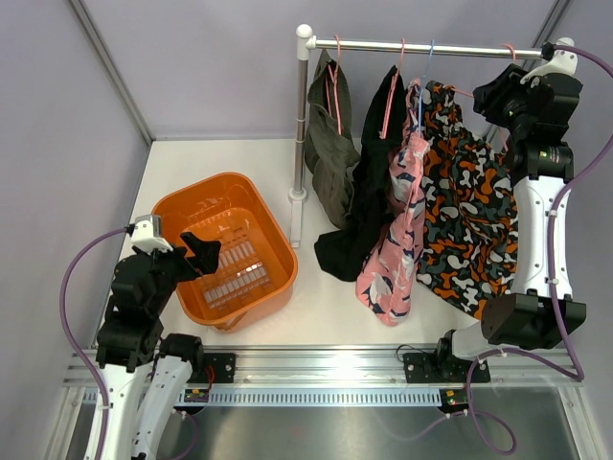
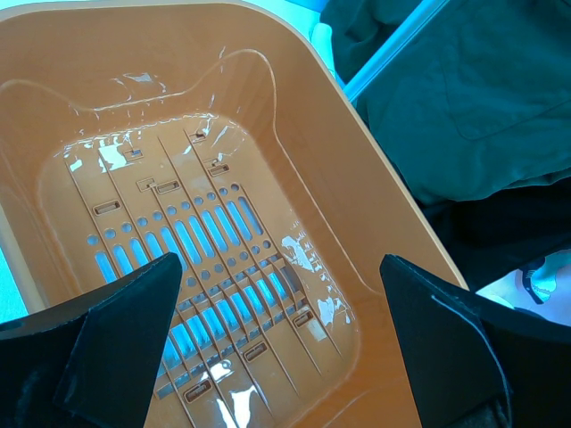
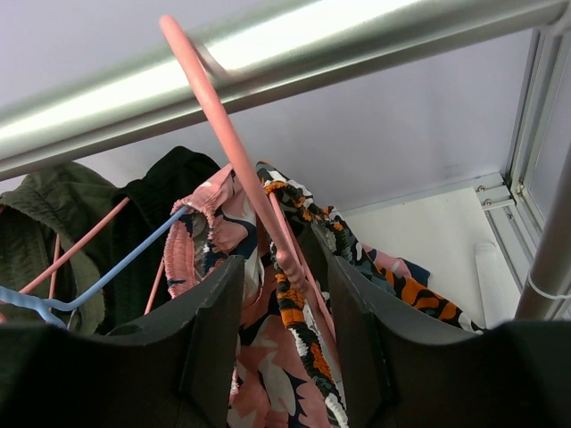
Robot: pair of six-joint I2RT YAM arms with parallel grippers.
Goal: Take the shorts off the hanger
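Note:
Four shorts hang on hangers from a metal rail [image 1: 431, 48]: olive green [image 1: 330, 153], black [image 1: 359, 211], pink patterned [image 1: 397, 249] and camouflage [image 1: 469, 220]. My right gripper [image 1: 488, 96] is up at the rail's right end. In the right wrist view its jaws [image 3: 285, 267] stand partly closed either side of the pink hanger [image 3: 210, 98] that carries the camouflage shorts [image 3: 294, 330], with small gaps on both sides. The pink shorts [image 3: 196, 232] hang just behind on a blue hanger [image 3: 107, 267]. My left gripper [image 2: 281, 267] is open and empty over the orange basket [image 2: 294, 98].
The orange basket [image 1: 177, 201] sits at the left of the table, with the rail's upright post [image 1: 302, 115] just to its right. The enclosure wall and frame [image 3: 526, 134] stand close to the right of my right gripper.

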